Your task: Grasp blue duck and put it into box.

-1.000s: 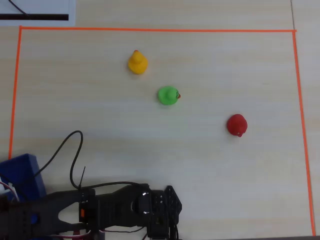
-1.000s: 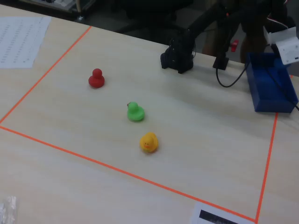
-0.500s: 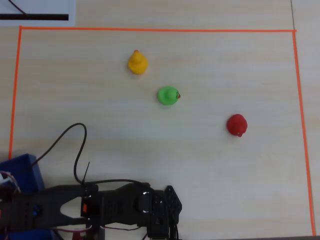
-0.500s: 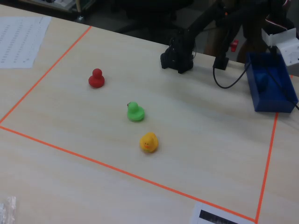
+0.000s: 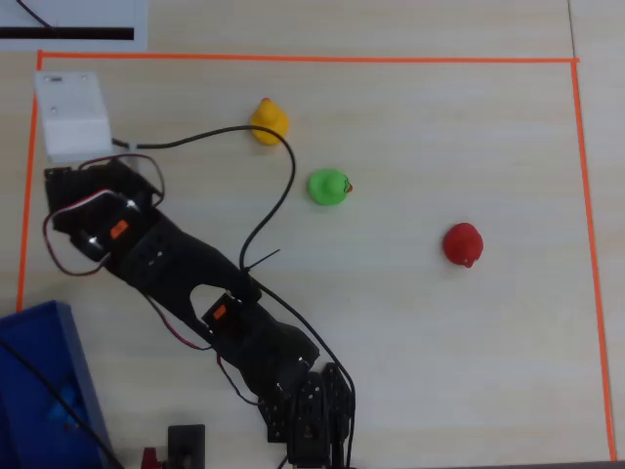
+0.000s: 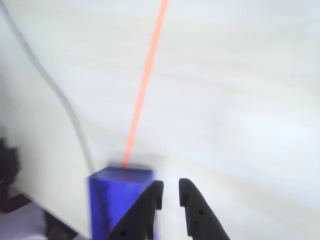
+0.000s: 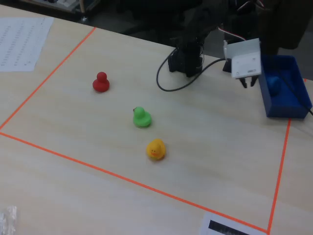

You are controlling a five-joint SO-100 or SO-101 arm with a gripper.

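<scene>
The small rounded bright-blue toy duck (image 7: 274, 84) lay inside the dark-blue plastic box (image 7: 289, 109) at the table's corner — the black two-finger gripper (image 6: 170, 191), fingers slightly spread and empty, hung just beside it.

Bare table around the hand (image 7: 249, 82); box (image 7: 288, 113) beside it.

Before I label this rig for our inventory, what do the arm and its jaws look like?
The arm is black, with orange stickers on its joints, loose black and red cables, and a white box-shaped head. The gripper has two black tapered jaws.
</scene>
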